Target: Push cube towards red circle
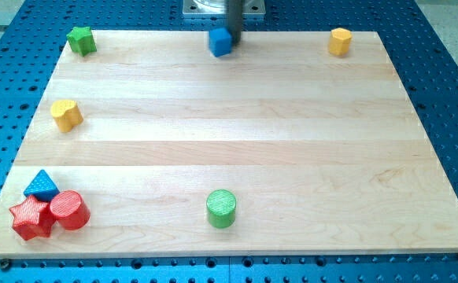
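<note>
A blue cube [220,42] sits at the top edge of the wooden board [237,141], near the middle. My tip [233,34] comes down from the view's top and touches the cube's upper right side. The red circle [69,210], a short red cylinder, stands at the bottom left corner. It touches a red star [31,218] on its left and a blue triangle [42,185] above it.
A green star [81,39] is at the top left corner. A yellow hexagon [340,41] is at the top right. A yellow heart-like block [66,114] is at the left edge. A green cylinder [221,208] stands at the bottom centre. Blue perforated table surrounds the board.
</note>
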You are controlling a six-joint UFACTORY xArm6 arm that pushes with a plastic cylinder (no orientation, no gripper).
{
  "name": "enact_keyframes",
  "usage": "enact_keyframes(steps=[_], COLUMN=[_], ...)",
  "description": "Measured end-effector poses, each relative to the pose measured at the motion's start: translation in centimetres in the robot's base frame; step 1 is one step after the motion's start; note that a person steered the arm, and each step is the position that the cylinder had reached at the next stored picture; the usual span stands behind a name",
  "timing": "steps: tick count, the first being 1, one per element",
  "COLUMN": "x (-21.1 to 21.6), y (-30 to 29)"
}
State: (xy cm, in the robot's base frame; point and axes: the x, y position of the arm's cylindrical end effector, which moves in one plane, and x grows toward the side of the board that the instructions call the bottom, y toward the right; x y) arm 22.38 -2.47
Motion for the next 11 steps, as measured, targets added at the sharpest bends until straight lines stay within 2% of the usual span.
enact_keyframes(steps=[1,2,3,4,6,11], x=[10.1,16.1,12.7,13.5,23.0,25.5], y=[-6.6,-10.3,-8.0,-11.4,-13.3,-13.4])
